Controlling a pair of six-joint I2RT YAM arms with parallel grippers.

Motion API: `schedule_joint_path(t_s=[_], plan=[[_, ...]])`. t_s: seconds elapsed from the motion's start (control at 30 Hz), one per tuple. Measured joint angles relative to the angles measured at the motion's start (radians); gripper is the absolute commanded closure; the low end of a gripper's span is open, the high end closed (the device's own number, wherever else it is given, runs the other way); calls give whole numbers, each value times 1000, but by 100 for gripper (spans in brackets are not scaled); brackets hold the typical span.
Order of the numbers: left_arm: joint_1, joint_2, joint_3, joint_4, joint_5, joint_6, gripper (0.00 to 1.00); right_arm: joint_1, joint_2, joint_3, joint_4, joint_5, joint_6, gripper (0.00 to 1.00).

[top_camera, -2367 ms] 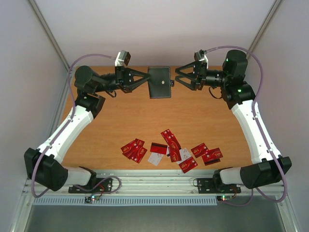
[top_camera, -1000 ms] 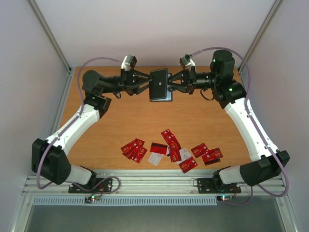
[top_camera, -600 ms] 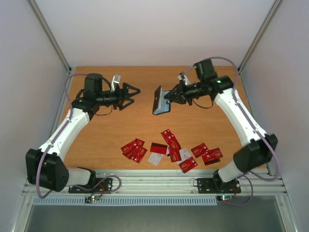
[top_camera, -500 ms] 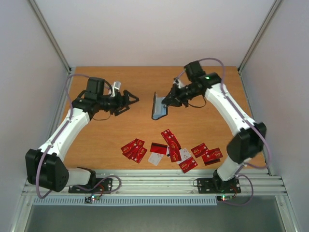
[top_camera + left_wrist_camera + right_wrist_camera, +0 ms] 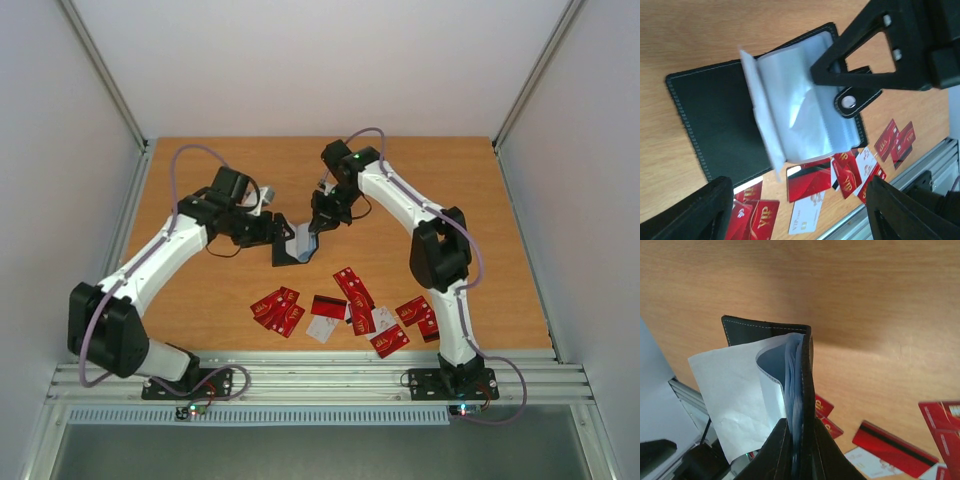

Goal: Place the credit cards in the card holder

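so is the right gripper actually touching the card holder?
Touching. The right wrist view shows the right gripper clamped on the edge of the card holder, with both fingers pressed against it and no gap on either side.

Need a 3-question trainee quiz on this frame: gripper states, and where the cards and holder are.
1. True or false: the left gripper is clamped on the card holder.
2. Where are the credit cards? A) all tucked inside the card holder; B) loose on the table, near the arm bases; C) in the left gripper.
3. Which gripper holds the card holder?

Key:
1. False. Its jaws are open, either side of the holder.
2. B.
3. The right gripper, shut on the edge of the holder's cover.
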Motion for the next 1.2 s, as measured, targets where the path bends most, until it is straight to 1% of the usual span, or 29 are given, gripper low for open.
schedule_joint_path(t_s=[0.1, 0.2, 0.4, 0.47, 0.63, 0.8, 0.87, 0.97, 1.0, 1.1, 1.2], plan=[[-10, 65, 17, 39, -1, -7, 39, 1, 74, 61, -6, -8, -16, 99], [-10, 139, 25, 94, 5, -16, 49, 1, 124, 86, 10, -26, -35, 99], [-10, 293, 35, 160, 31, -28, 58, -9, 177, 81, 61, -66, -59, 99], [-10, 326, 35, 174, 43, -29, 62, -11, 189, 80, 78, -77, -63, 99], [-10, 409, 59, 198, 57, -23, 68, -21, 203, 68, 116, -111, -66, 98], [-10, 465, 61, 201, 21, -9, 72, -48, 204, 29, 143, -139, -76, 81], [-10, 482, 61, 201, 5, -2, 72, -60, 207, 5, 153, -152, -85, 77], [-10, 498, 60, 201, -12, 8, 72, -76, 209, -24, 163, -153, -97, 64], [-10, 500, 60, 201, -14, 10, 72, -80, 209, -32, 165, -153, -98, 62], [-10, 502, 60, 200, -26, 23, 72, -95, 209, -63, 169, -142, -125, 59], [-9, 502, 60, 201, -31, 33, 72, -113, 208, -88, 156, -113, -145, 54]])
